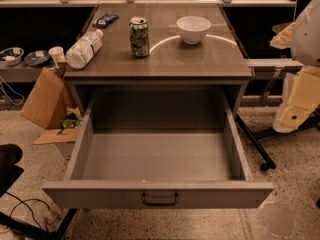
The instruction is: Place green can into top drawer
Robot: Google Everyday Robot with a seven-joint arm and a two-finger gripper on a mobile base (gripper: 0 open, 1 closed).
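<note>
The green can (139, 36) stands upright on the cabinet's top, left of centre, with green-and-white sides and a silver top. The top drawer (159, 194) is pulled fully open below it; its grey inside holds nothing, and a small dark handle (160, 199) sits at the middle of the front panel. My arm's white and cream parts hang at the right edge, and the gripper (295, 111) is there, well right of the drawer and above the level of the cabinet's top, far from the can and holding nothing.
A white bowl (193, 28) stands right of the can. A clear plastic bottle (84, 48) lies on its side at the top's left edge, and a small dark object (106, 20) lies behind it. A cardboard piece (42, 100) leans by the cabinet's left side. A dark strut (255, 144) slants at the right.
</note>
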